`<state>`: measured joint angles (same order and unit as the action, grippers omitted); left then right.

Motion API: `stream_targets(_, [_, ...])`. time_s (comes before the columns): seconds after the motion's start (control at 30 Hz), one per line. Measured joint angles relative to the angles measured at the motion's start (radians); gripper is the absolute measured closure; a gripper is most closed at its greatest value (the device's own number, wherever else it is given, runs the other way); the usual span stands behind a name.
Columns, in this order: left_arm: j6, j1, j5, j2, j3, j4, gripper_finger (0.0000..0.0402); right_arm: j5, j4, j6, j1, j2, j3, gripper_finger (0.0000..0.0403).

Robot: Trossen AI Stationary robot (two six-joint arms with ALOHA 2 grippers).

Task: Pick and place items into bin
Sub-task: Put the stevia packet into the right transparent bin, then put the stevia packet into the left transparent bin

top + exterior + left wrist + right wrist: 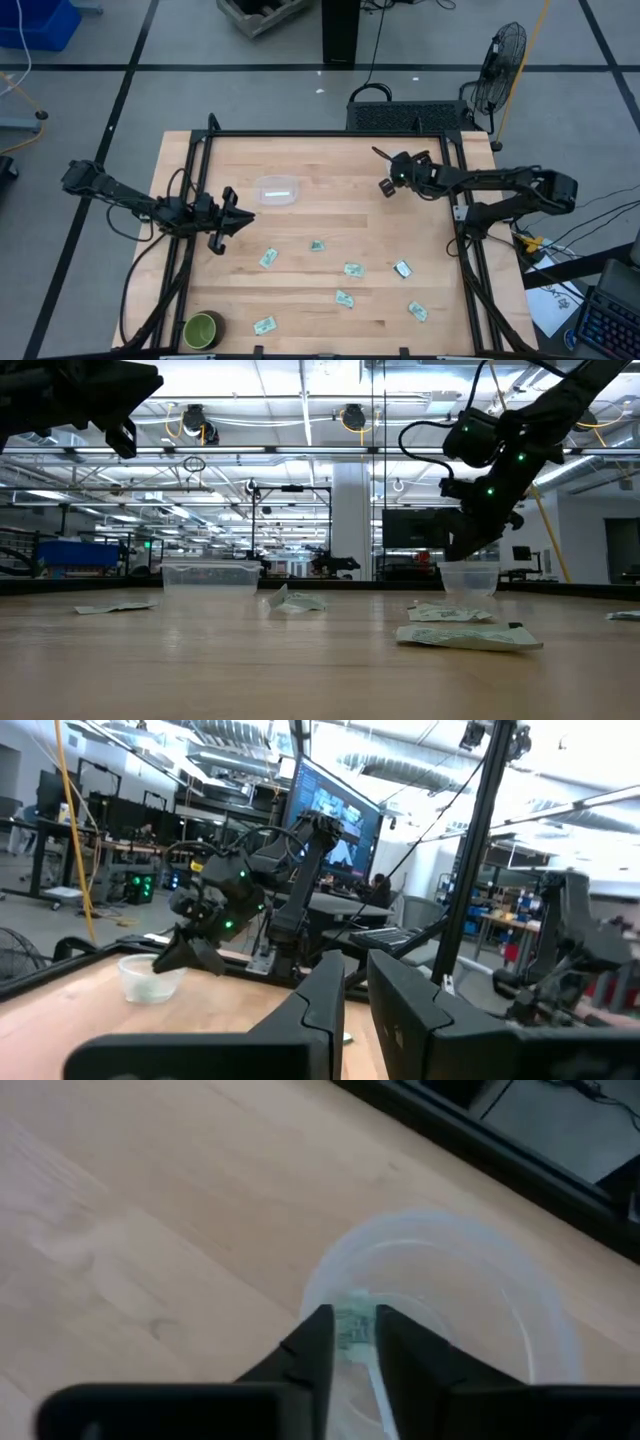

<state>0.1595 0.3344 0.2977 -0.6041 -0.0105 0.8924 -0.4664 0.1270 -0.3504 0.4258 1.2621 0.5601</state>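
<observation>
My right gripper [384, 186] hangs over a small round clear bin [470, 1270] at the table's back right. Its fingers stand slightly apart, and a green-and-white packet [350, 1335] shows between the tips above the bin's inside; I cannot tell whether it still touches them. From table height, the same gripper [470, 555] sits just above the bin [468, 578]. Several more packets lie flat across the front half of the table, among them one [317, 245], another [352, 269] and a third [417, 311]. My left gripper [245, 218] waits above the left side, fingers nearly together, holding nothing.
A clear rectangular tub [278, 190] stands at the back left. A dark green round bowl [203, 329] sits at the front left corner. A black frame [320, 133] runs around the tabletop. A fan [500, 60] stands beyond the back right corner.
</observation>
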Motion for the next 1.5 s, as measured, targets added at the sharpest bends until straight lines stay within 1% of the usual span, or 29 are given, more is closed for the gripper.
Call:
stream_targets(0.17, [0.035, 0.0, -0.001, 0.0, 0.0, 0.01, 0.035, 0.0, -0.081, -0.001, -0.021, 0.0, -0.035, 0.0264])
stream_targets(0.3, [0.06, 0.0, -0.006, 0.0, 0.0, 0.008, 0.035, 0.026, -0.103, 0.0, -0.071, 0.0, -0.047, 0.0234])
stream_targets(0.4, [0.043, 0.005, -0.009, -0.006, 0.0, 0.007, 0.035, 0.013, -0.111, 0.028, -0.12, -0.004, -0.048, 0.0228])
stream_targets(0.53, [0.0, 0.023, -0.009, -0.033, -0.004, 0.005, 0.035, -0.025, -0.107, 0.054, -0.176, -0.031, -0.048, 0.0233])
stream_targets(0.67, [-0.02, 0.035, -0.029, -0.083, -0.053, -0.005, 0.035, -0.061, -0.109, 0.074, -0.222, -0.079, -0.048, 0.024])
stream_targets(0.73, [-0.039, 0.049, -0.056, -0.127, -0.092, -0.019, 0.035, -0.059, -0.112, 0.078, -0.247, -0.108, -0.048, 0.0242])
stream_targets(0.83, [-0.057, 0.064, -0.058, -0.225, -0.164, -0.076, 0.035, -0.057, -0.116, 0.076, -0.305, -0.151, -0.048, 0.0242])
stream_targets(1.03, [-0.08, 0.082, 0.042, -0.489, -0.357, -0.251, 0.035, -0.056, -0.192, 0.076, -0.476, -0.211, -0.048, 0.0243])
stream_targets(1.13, [-0.071, 0.078, 0.108, -0.603, -0.456, -0.379, 0.0346, -0.056, -0.243, 0.073, -0.569, -0.239, -0.048, 0.0243])
stream_targets(1.2, [-0.033, 0.066, 0.135, -0.663, -0.507, -0.438, 0.0333, -0.057, -0.286, 0.075, -0.635, -0.254, -0.048, 0.0243])
stream_targets(1.3, [0.074, 0.035, 0.145, -0.737, -0.558, -0.486, 0.0299, -0.06, -0.342, 0.085, -0.733, -0.266, -0.048, 0.0243])
stream_targets(1.4, [0.164, -0.005, 0.1, -0.798, -0.601, -0.519, 0.0258, -0.065, -0.406, 0.115, -0.827, -0.261, -0.048, 0.0243])
stream_targets(1.5, [0.242, -0.051, 0.046, -0.855, -0.626, -0.563, 0.0226, -0.088, -0.471, 0.151, -0.914, -0.247, -0.048, 0.0243])
